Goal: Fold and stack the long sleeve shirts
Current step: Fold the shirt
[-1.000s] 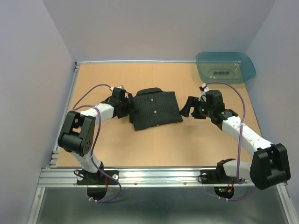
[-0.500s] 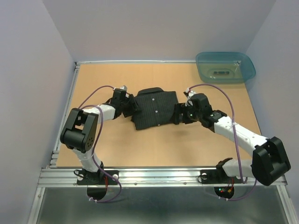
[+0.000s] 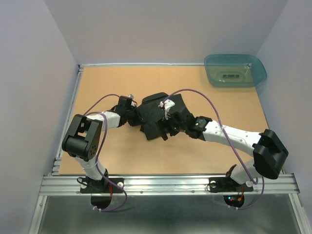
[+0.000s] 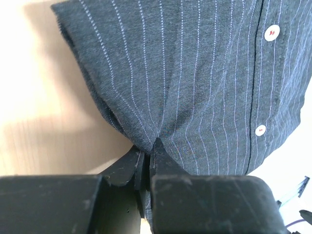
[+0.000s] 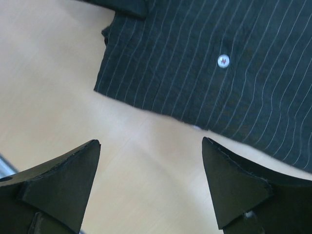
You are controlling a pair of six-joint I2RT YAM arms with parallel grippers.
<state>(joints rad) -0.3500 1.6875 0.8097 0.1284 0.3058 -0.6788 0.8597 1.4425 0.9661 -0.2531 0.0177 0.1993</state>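
While left jaws pinch black shirt (image 4: 195,73), right jaws wide

Tan wooden desk (image 3: 107,83), black pinstriped shirt (image 3: 149,114) lying folded around the middle, teal tub (image 3: 257,73) parked well apart at the far right corner.

Robot lab cell: plain grey walls (image 3: 34,73), wooden table (image 3: 122,80), aluminium rail (image 3: 165,183) along its near edge.

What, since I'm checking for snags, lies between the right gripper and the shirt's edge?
Only bare table: the right wrist view shows nothing else between the open right gripper and the shirt hem.
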